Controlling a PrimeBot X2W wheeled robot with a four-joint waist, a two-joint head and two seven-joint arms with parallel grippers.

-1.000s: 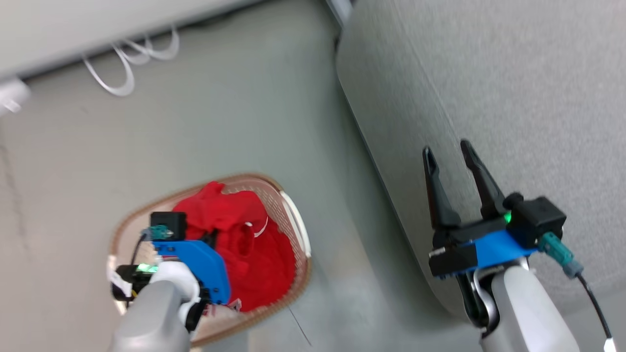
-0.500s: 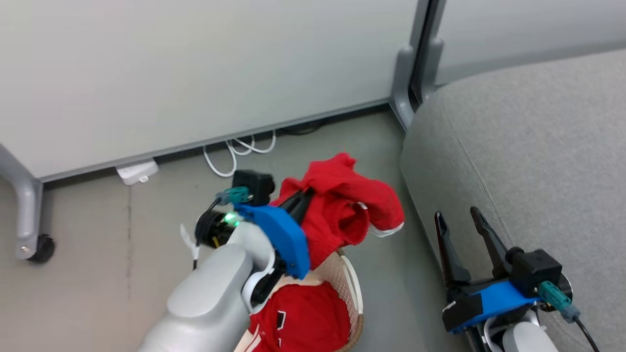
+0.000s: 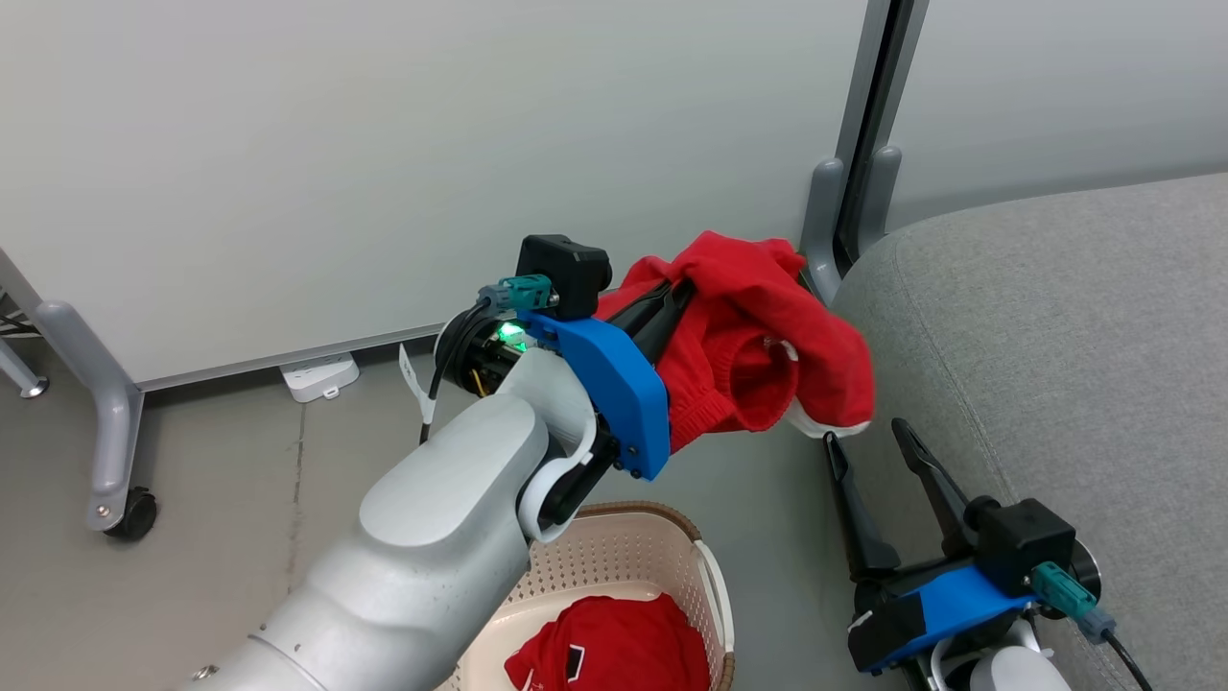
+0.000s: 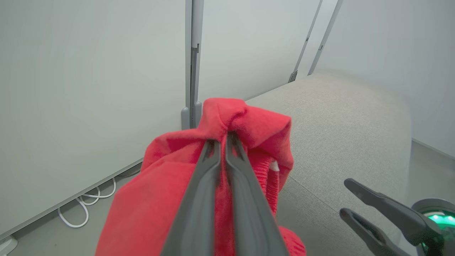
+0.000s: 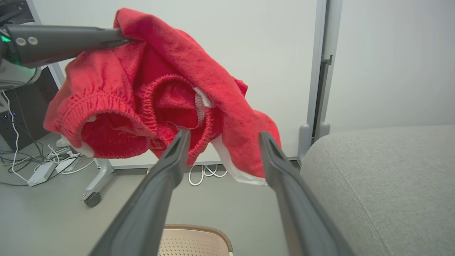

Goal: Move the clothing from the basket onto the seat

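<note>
Left gripper (image 4: pixel 222 137) pinched tight on red shorts (image 3: pixel 767 355), high up to clear basket (image 3: pixel 672 518) at 6 o'clock. Seat (image 3: pixel 1055 336) at 3 o'clock. Right gripper (image 3: pixel 865 437) wide open, empty. Red top (image 3: pixel 614 653) in basket.

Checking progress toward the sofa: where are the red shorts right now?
In the head view the red shorts hang mid-air from the shut left gripper, above the floor between the basket and the sofa, near its corner.
</note>
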